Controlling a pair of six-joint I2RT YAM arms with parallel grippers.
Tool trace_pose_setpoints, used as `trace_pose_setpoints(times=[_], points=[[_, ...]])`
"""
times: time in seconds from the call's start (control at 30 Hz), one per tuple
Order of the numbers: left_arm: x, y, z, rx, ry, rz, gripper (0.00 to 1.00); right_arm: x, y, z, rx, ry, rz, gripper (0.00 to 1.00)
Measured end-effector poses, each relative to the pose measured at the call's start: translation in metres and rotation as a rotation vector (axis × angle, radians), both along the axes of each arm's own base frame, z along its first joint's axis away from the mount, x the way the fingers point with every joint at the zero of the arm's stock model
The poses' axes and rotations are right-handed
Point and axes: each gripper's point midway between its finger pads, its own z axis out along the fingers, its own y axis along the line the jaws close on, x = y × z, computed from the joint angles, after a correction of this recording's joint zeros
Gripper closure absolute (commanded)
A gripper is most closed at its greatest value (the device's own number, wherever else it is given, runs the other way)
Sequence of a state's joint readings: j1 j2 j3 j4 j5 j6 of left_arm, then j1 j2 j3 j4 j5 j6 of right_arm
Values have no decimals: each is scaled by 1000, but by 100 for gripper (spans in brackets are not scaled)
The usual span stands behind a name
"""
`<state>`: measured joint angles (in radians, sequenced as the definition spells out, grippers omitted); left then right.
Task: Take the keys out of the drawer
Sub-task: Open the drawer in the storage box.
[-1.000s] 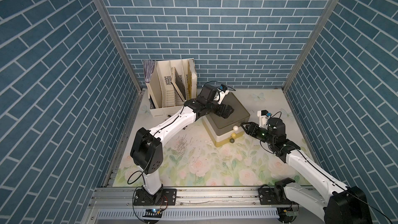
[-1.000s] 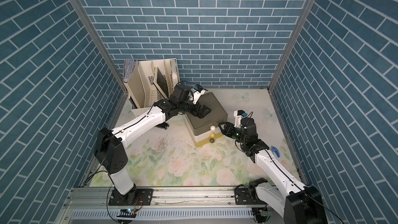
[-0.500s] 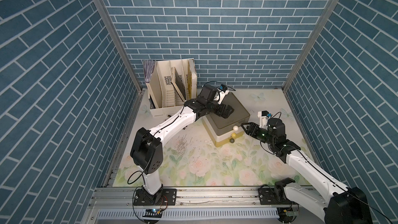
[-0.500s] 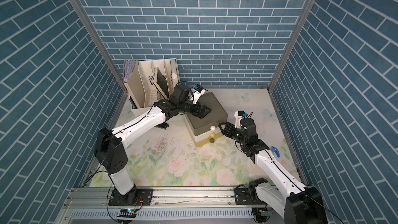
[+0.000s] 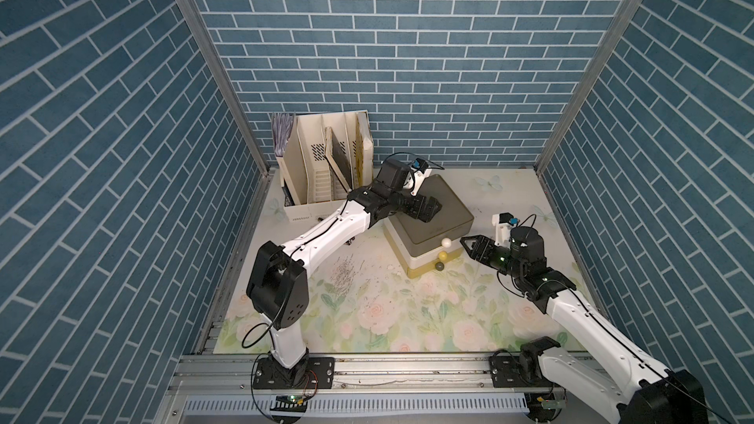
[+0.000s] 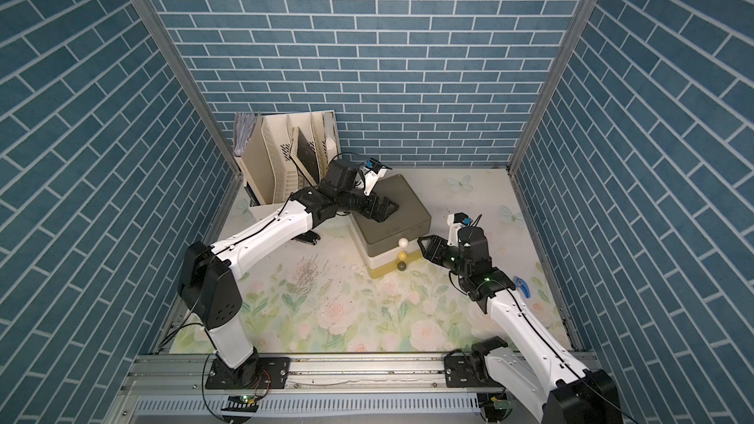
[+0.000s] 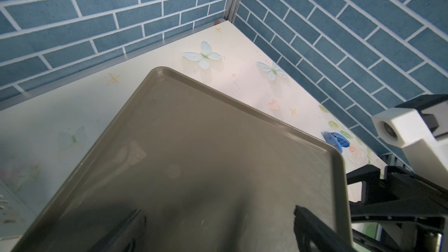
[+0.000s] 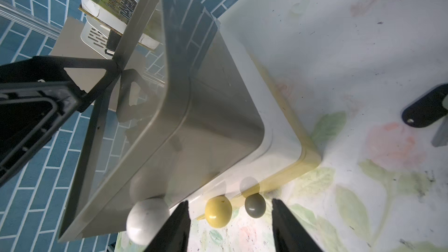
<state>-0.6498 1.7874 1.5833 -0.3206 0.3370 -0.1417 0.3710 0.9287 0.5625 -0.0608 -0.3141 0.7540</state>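
2 grippers stand spread: your left gripper [image 5: 433, 210] rests on top of the drawer unit [image 5: 451, 202], your right gripper [image 8: 229, 202] hangs just short of the yellow knob [image 8: 218, 211]. You cannot see the keys.

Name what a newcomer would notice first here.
The stacked drawer box sits mid-table, white, yellow and grey knobs on its front. The left gripper lies open on its olive top; the open right gripper points at the knobs. A cream file rack stands in the back left corner.
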Motion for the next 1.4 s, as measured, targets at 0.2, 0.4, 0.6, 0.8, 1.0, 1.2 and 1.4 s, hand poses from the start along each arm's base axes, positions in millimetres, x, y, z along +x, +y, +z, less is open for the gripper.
trace_pose_setpoints(times=[0.2,0.4,0.6,0.8,1.0,1.2,1.4], points=[[5,6,4,-9,0,26,0,-3,-2,0,-17,8,0,44],[3,15,20,-34,-25,44,0,0,-3,11,-34,-16,3,44],[-8,25,51,-91,-97,51,0,4,-7,23,-66,-46,3,44],[-17,40,74,-130,-159,76,0,11,-12,45,-96,-96,-3,43],[-30,55,71,-142,-171,105,0,23,-14,58,-115,-126,-6,43],[-43,81,64,-124,-189,166,0,42,-15,55,-162,-107,11,43],[-58,122,71,-133,-253,287,0,60,-33,77,-156,-135,-47,43]])
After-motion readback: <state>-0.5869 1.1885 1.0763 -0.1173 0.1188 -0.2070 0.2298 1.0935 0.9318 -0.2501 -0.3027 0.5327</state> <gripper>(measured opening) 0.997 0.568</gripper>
